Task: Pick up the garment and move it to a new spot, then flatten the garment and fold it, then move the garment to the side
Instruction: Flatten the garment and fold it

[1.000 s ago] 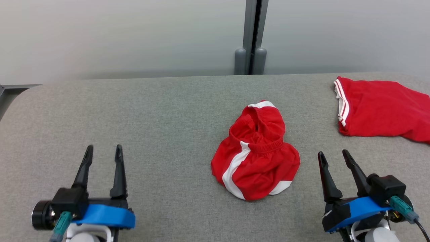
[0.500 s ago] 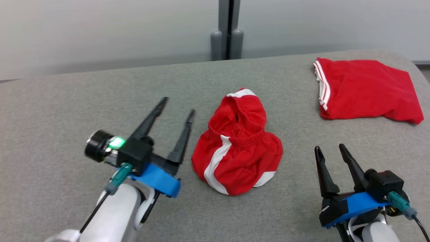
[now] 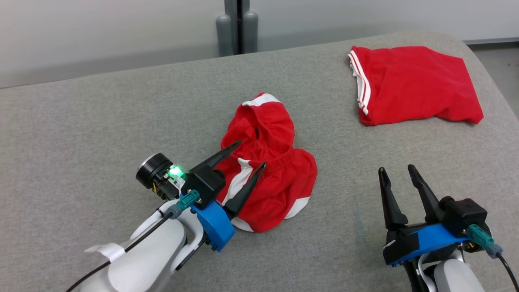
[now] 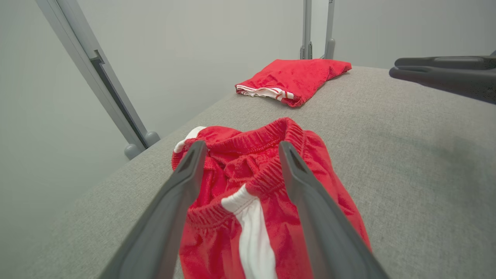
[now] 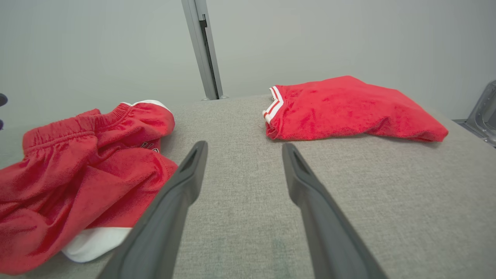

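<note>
**foldfan:** So where are we with the shorts? The garment point(image 3: 284, 182), red with a white stripe point(image 4: 254, 236), sits in a crumpled heap at the centre of the head view, with its elastic waistband point(image 4: 252, 135) bunched on top. As far as we can see, nothing's lifted yet.

**greytop:** Yep, we're at the very first grab. Our left gripper point(image 3: 251, 153) reaches in from the lower left with its fingers spread as wide as they go. It's holding nothing and pointing over the left half of the heap. In the left wrist view the two fingers straddle the waistband ridge. We can't tell if the tips touch cloth.

**foldfan:** And the other one?

**greytop:** Our right gripper point(image 3: 396, 168) sits at the lower right, also wide apart and empty, well clear of the heap on the grey table point(image 3: 101, 121). There's a second red garment point(image 3: 413, 81) at the upper right, folded by the look of it.

**foldfan:** So how do we make this grab a good one?

**greytop:** We reckon we go for the waistband. It looks like the thickest bit, so a pinch there should hold and let the legs hang free. We'd push the tips down until the ridge is properly between them, then close. If we catch only a loose top layer, it may slip out on the lift. And we'd set it down on open table away from the folded one, so there's room to flatten it.
</note>
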Robot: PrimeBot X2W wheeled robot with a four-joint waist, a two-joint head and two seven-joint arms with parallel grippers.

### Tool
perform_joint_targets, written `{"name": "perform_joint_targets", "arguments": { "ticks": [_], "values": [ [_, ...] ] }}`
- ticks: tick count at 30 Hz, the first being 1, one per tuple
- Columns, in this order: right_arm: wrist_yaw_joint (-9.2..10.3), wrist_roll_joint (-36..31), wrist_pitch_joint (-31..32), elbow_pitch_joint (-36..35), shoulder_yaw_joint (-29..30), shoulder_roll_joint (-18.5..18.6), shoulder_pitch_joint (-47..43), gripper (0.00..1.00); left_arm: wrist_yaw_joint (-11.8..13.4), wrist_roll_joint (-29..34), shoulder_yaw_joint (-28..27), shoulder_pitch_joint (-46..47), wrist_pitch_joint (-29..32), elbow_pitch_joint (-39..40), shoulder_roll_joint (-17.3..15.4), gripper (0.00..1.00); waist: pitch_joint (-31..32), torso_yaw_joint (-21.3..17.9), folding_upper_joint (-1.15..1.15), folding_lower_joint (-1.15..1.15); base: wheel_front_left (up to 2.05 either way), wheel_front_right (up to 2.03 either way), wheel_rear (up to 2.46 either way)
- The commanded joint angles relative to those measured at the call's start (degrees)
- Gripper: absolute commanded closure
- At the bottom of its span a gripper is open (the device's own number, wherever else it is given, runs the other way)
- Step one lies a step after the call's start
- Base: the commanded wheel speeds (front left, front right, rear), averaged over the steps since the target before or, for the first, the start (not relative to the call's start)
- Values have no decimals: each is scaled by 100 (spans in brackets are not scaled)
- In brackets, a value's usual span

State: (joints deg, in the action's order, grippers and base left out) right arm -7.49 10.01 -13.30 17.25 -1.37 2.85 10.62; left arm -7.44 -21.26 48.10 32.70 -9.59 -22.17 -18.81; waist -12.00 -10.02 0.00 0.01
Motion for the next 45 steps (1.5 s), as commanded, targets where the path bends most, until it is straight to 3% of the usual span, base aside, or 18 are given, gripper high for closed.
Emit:
{"name": "perform_joint_targets", "arguments": {
  "ticks": [1,19,20,22,31,39,45],
  "values": [
    [-1,32,-33,15,6,9,57,0,-2,-42,44,121,15,-45,-32,0,-15,-16,0,-1,0,0,0],
    [-1,163,-161,204,-34,9,321,0,-3,-768,1796,1107,152,-1431,-158,0,-353,-438,0,-1,0,0,0],
    [-1,182,-174,220,-23,9,312,0,-3,-904,1883,1160,133,-1591,-121,60,-358,-465,0,-1,0,0,0],
    [-2,201,-181,232,-12,8,310,0,-3,-980,1979,1201,71,-1715,-96,100,-357,-477,0,-1,0,0,0],
    [-1,108,-191,258,166,8,180,0,64,-1358,1646,1278,-453,-1717,97,100,-203,-87,0,-1,0,0,0],
    [-1,14,-191,294,179,9,97,0,502,-1573,938,746,-565,-1106,-88,100,60,524,0,-1,0,0,0],
    [-1,-50,-150,303,195,9,83,0,851,-1650,194,-150,-564,-467,-342,100,133,874,0,-1,0,0,0]
  ]
}}
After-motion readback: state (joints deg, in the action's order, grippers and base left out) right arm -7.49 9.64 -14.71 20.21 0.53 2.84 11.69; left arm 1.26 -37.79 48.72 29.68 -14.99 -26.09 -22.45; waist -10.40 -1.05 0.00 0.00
